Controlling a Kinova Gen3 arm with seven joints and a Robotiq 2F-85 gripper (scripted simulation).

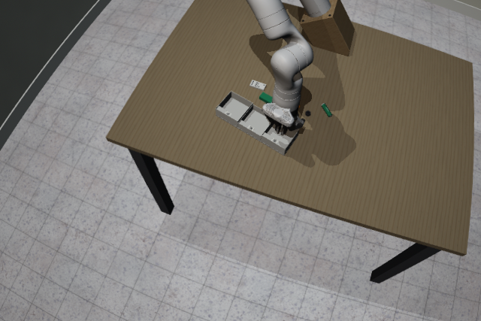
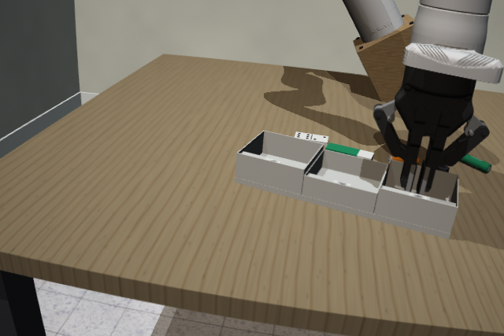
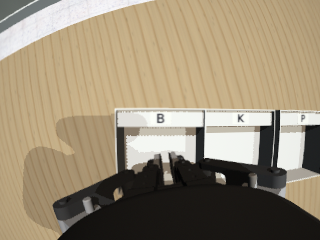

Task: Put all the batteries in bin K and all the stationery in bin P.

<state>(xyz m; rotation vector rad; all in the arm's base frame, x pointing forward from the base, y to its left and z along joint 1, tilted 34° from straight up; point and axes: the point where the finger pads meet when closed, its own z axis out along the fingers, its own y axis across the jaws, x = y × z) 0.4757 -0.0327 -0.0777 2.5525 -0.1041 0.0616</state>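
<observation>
My gripper (image 1: 280, 130) (image 2: 415, 188) (image 3: 165, 161) is shut and empty, its fingertips down inside bin B (image 1: 273, 146) (image 2: 415, 210) (image 3: 135, 118). Bin K (image 1: 248, 130) (image 2: 339, 193) (image 3: 220, 118) is the middle one. Bin P (image 1: 226, 116) (image 2: 268, 169) (image 3: 290, 118) is at the other end. No thing shows in K or P. A green cylinder (image 1: 326, 110) (image 2: 476, 162) lies on the table beyond B. A green and white block (image 1: 266, 97) (image 2: 343, 149) lies behind K, partly hidden. An orange thing (image 2: 398, 158) lies behind B, mostly hidden.
A white domino (image 1: 257, 84) (image 2: 311, 137) lies behind bin P. A small dark round thing (image 1: 307, 113) lies between the gripper and the green cylinder. The three bins stand side by side in a row. The arm's wooden base (image 1: 330, 34) stands at the table's back.
</observation>
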